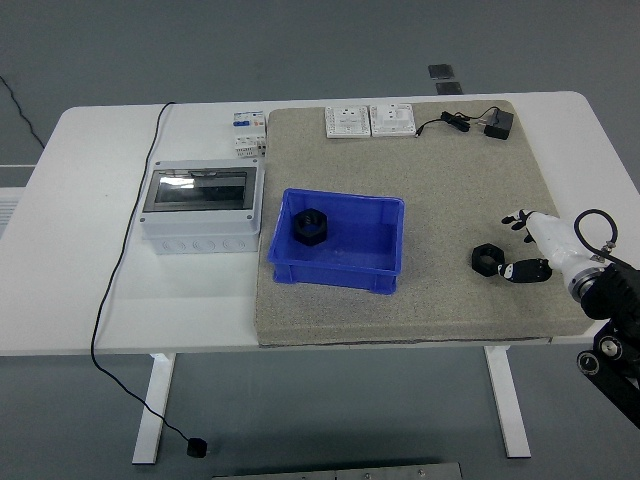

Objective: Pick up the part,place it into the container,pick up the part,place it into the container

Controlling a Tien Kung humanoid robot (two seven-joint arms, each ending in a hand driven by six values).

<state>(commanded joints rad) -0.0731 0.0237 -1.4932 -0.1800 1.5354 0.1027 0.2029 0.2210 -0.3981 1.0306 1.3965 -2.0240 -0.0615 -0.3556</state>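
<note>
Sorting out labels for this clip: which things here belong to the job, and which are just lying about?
Job: nut on mat; nut in bin; blue bin; right hand.

Lying about: grey enclosure; two white switch plates; breaker; black adapter; mat.

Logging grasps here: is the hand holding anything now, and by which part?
Nothing is held: the right hand sits beside the black nut, fingers open.
</note>
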